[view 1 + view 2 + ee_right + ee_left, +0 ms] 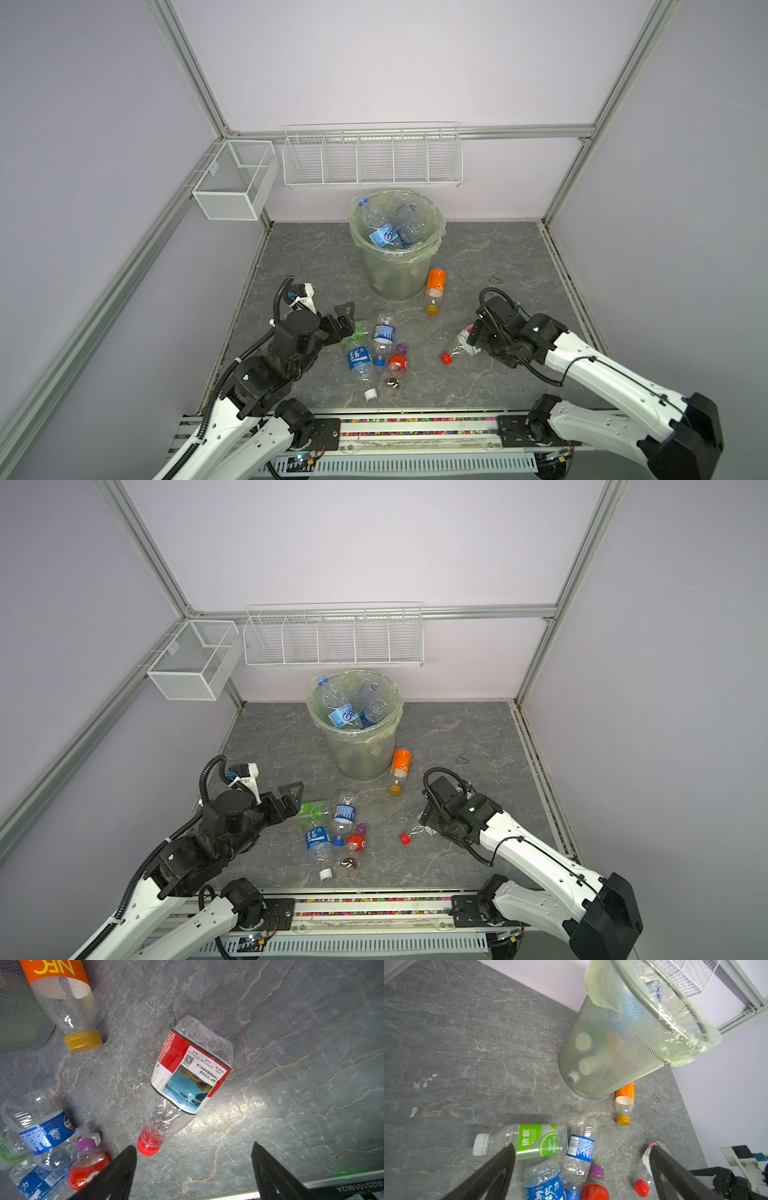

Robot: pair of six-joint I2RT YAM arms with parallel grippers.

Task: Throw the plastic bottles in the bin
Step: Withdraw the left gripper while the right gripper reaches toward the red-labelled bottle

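The left fingers (500, 1167) stand wide apart and empty; we see a green-labelled bottle (533, 1140) lying just ahead of them, with a blue-labelled bottle (580, 1147) beside it. The right fingers (274, 1174) are likewise spread, gripping nothing. A crushed red-capped bottle (187, 1076) lies on the grey worktop (301, 1032) just ahead, its cap near one of them. Beyond both pairs stands the bin (386, 278), with several bottles (386, 237) inside and an orange-labelled bottle (435, 286) lying beside its base.
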